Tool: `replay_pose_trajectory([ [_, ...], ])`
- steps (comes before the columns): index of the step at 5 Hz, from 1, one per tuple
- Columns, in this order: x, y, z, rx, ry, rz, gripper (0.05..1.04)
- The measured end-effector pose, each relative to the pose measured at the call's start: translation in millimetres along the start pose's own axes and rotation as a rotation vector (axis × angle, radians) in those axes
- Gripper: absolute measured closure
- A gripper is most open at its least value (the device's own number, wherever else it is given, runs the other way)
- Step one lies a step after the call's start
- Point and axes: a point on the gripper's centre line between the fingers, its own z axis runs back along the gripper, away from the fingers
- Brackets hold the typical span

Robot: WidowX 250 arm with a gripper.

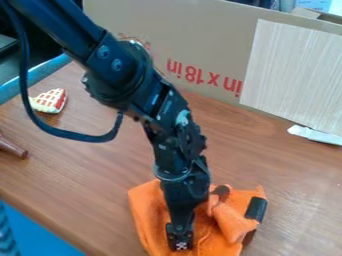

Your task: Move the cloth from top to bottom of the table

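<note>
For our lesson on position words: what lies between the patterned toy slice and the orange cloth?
Bare tabletop; the arm's cable loops across it in the camera view.

Red print (204, 78) — "in x 18in", upside down, on cardboard box (200, 30)

Black pincer (180, 238) over orange cloth (230, 224)

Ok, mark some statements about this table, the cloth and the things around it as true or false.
1. The orange cloth lies toward the bottom of the view. True.
2. The cloth is spread out smooth and flat. False; it is rumpled, with a raised fold on its right side.
3. The lattice-topped toy pie slice lies on the cloth. False; it lies on the wooden table, apart from the cloth.
4. The cardboard box has red print on it. True.
</note>
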Motion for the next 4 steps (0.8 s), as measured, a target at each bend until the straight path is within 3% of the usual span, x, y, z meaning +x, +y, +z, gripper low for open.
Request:
replay_pose_trajectory([
  [2,25,14,47,-0.019,-0.106,0.063,0.084],
  [3,23,11,71,-0.052,-0.13,0.069,0.084],
  [4,15,3,94,-0.068,-0.113,0.036,0.084],
])
